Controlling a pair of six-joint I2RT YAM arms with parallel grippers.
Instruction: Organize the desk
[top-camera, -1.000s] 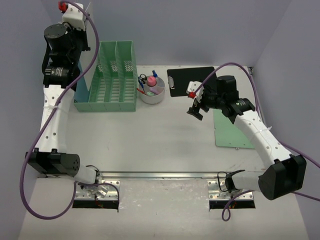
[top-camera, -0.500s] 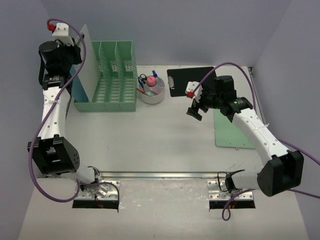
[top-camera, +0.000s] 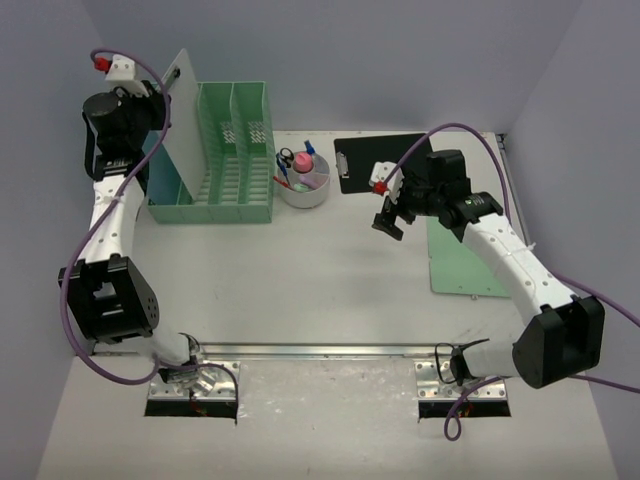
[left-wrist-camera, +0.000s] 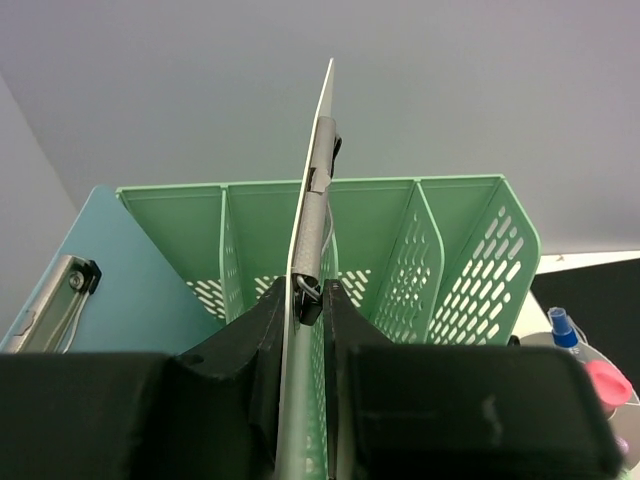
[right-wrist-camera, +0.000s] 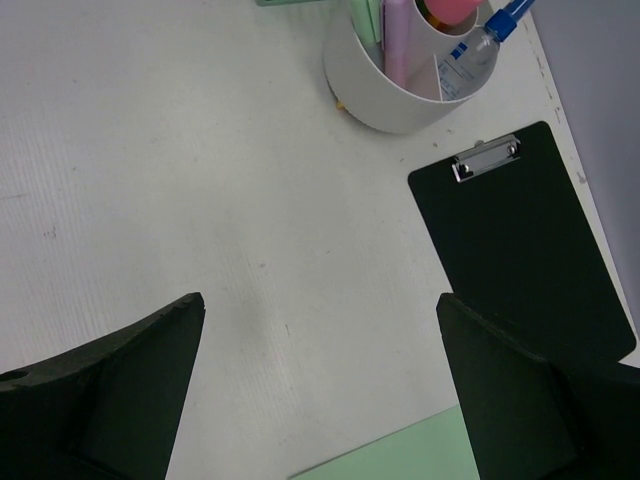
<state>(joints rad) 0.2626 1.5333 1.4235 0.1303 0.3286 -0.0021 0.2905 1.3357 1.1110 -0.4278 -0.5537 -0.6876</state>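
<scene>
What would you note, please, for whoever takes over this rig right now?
Left pincer: shut on a pale clipboard, upright on edge at the green file rack, not yet released.
Right pincer: open, empty, above the desk.
Flat on the desk: a black clipboard and a green board; a white pen cup stands beside the rack.
Done, apparently: a blue clipboard stands at the rack's left end.
Left to do: seat the pale clipboard, then probably file the black and green ones.

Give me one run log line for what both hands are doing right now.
left hand: shut on pale clipboard, upright at green file rack | right hand: open, empty, above desk, near black clipboard
</scene>
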